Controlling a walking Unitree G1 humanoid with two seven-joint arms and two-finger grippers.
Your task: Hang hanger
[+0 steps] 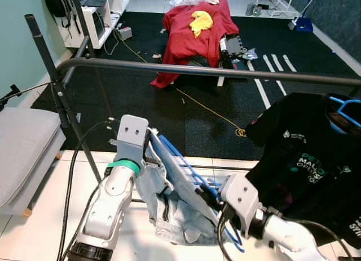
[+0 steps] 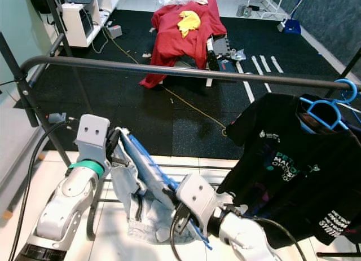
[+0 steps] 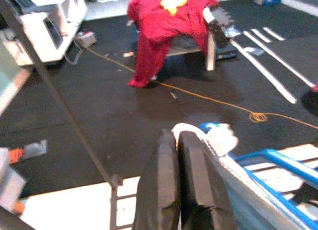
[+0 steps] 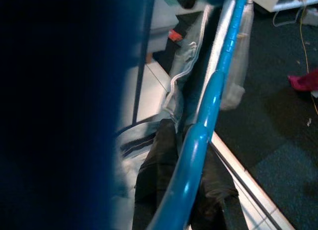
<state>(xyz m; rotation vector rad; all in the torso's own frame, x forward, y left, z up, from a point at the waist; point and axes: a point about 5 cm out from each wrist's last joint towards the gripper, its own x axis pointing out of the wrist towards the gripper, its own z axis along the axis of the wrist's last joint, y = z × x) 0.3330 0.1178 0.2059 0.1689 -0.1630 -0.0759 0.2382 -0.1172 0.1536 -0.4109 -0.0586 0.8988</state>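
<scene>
Only the right gripper held the blue hanger (image 1: 186,168) draped in pale denim (image 1: 169,207): left gripper (image 2: 115,151) clamped on the denim's edge, right gripper (image 2: 183,210) gripping lower down. Its long axis slanted below the dark metal rail (image 1: 225,73), which lay above and ahead

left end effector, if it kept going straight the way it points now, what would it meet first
Probably the grey rack rail. The left end effector, shut on the pale denim, points level and forward, with that rail the first thing beyond it, though depth is unclear.
</scene>
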